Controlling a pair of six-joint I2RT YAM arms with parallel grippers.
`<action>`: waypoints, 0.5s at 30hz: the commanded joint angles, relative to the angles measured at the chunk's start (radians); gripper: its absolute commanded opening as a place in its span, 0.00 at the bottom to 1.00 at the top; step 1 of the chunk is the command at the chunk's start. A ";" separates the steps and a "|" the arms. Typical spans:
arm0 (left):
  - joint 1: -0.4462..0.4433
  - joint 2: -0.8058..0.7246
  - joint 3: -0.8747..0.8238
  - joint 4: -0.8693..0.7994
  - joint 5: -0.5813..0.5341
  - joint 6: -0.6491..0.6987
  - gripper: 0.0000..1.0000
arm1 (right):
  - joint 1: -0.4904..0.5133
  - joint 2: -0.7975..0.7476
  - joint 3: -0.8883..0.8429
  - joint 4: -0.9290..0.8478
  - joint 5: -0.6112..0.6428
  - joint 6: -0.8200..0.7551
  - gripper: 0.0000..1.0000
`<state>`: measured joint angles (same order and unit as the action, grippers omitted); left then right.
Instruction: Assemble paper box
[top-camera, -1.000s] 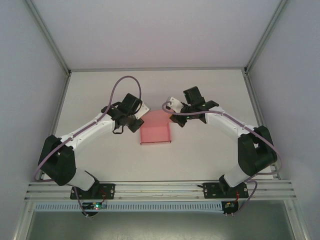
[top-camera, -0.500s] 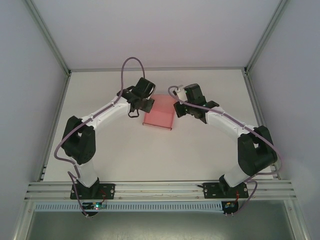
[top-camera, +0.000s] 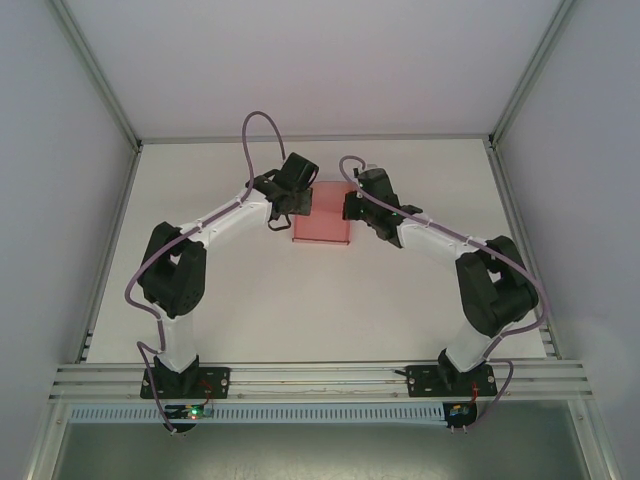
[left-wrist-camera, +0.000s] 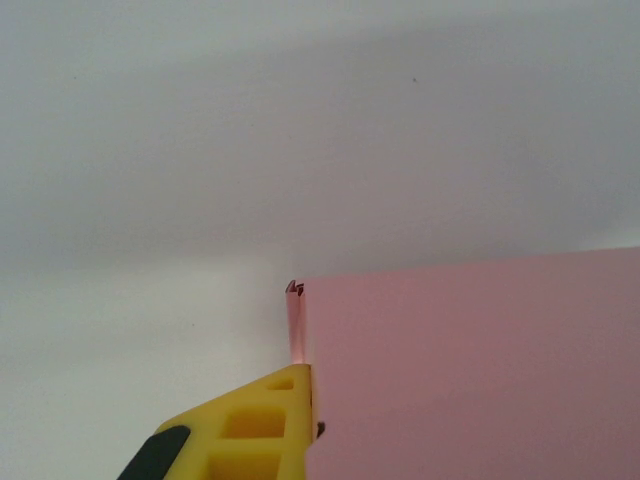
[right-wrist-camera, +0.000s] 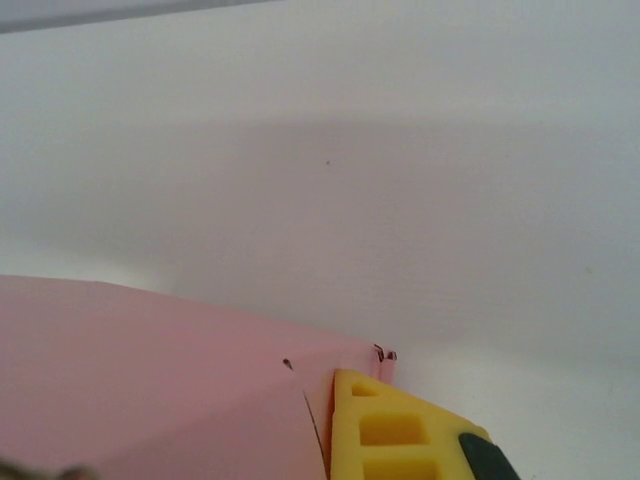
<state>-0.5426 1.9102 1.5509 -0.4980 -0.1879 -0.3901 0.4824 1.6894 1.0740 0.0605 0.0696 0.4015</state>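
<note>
The paper box (top-camera: 322, 226) sits toward the far middle of the worktop (top-camera: 300, 310) and is hemmed in on both flanks. The left gripper (top-camera: 293, 207) is clamped on its left wall and the right gripper (top-camera: 351, 208) on its right wall, jaws closed on the thin card. The left arm (top-camera: 225, 222) and right arm (top-camera: 430, 238) slant in from the near corners and bar the sides. Purple cables (top-camera: 262, 125) arch above both wrists. The wide near stretch of worktop between the arms lies open, as does a narrower strip beyond the box. The enclosure walls (top-camera: 320, 70) and the near rail (top-camera: 320, 378) bound the rest.
</note>
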 joint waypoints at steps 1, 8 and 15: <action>0.003 0.012 -0.015 0.102 0.002 -0.076 0.00 | 0.016 0.012 0.019 0.126 0.049 0.077 0.00; 0.005 0.026 -0.089 0.187 0.050 -0.033 0.00 | 0.016 0.125 0.014 0.202 0.045 0.022 0.00; 0.006 0.033 -0.176 0.266 0.083 -0.038 0.00 | 0.023 0.144 -0.096 0.366 -0.035 0.007 0.00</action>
<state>-0.5362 1.9240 1.4158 -0.2958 -0.2043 -0.3973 0.4889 1.8225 1.0260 0.3389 0.1219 0.3901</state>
